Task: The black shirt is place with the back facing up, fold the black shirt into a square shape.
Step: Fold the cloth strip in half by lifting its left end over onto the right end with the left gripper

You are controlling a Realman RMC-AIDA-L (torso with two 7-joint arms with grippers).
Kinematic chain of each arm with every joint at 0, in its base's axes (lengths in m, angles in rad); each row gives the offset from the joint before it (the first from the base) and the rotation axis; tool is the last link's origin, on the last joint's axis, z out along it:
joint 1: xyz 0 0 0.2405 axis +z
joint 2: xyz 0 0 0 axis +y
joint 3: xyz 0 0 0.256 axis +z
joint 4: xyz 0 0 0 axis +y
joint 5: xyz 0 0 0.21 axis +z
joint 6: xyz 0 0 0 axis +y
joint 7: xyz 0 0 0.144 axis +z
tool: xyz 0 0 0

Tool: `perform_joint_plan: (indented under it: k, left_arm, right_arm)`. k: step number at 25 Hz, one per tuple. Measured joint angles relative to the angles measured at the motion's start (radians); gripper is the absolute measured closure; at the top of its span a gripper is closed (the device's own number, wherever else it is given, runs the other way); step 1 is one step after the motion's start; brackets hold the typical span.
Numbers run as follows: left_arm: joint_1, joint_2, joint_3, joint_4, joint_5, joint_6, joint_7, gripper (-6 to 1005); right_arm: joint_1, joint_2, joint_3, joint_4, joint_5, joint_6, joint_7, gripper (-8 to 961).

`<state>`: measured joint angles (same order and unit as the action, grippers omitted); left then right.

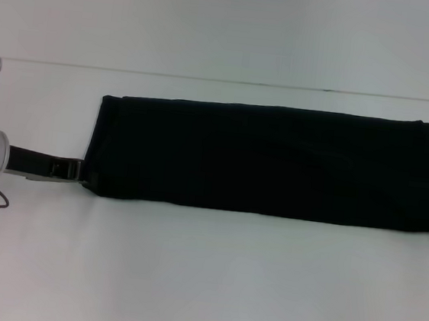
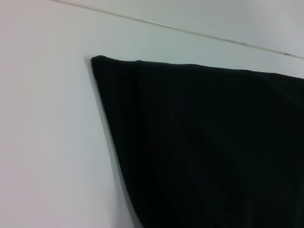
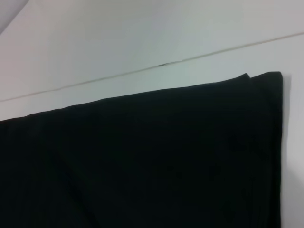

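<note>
The black shirt (image 1: 268, 160) lies flat on the white table as a long band folded lengthwise, running from left of centre to the right edge of the head view. No lettering shows. My left gripper (image 1: 77, 171) reaches in low from the left, and its tip meets the shirt's near left corner. The left wrist view shows the shirt's (image 2: 204, 142) far left corner. The right wrist view shows the shirt's (image 3: 142, 161) far right corner with its layered edge. My right gripper is out of view.
The white table (image 1: 202, 282) spreads in front of the shirt and to its left. A thin seam line (image 1: 208, 78) runs across the back, just beyond the shirt's far edge.
</note>
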<state>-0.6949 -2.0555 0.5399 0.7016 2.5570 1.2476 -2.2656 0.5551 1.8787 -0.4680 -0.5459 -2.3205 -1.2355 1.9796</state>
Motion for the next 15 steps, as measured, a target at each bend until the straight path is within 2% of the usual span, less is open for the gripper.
perform_joint_plan:
  k: [2,8,15]
  left_arm:
    - [0.0,0.0,0.0,0.0,0.0,0.0,0.0,996]
    - [0.0,0.0,0.0,-0.001,0.0,-0.002,0.0,995]
    - [0.0,0.0,0.0,-0.001,0.0,-0.005,0.0,994]
  right_arm:
    - [-0.001,0.002,0.0,0.0,0.0,0.001,0.0,176]
    - [-0.006,0.006,0.006,-0.005,-0.001,0.006,-0.001,354]
    - [-0.012,0.01,0.008,-0.008,-0.001,0.011,-0.006,515]
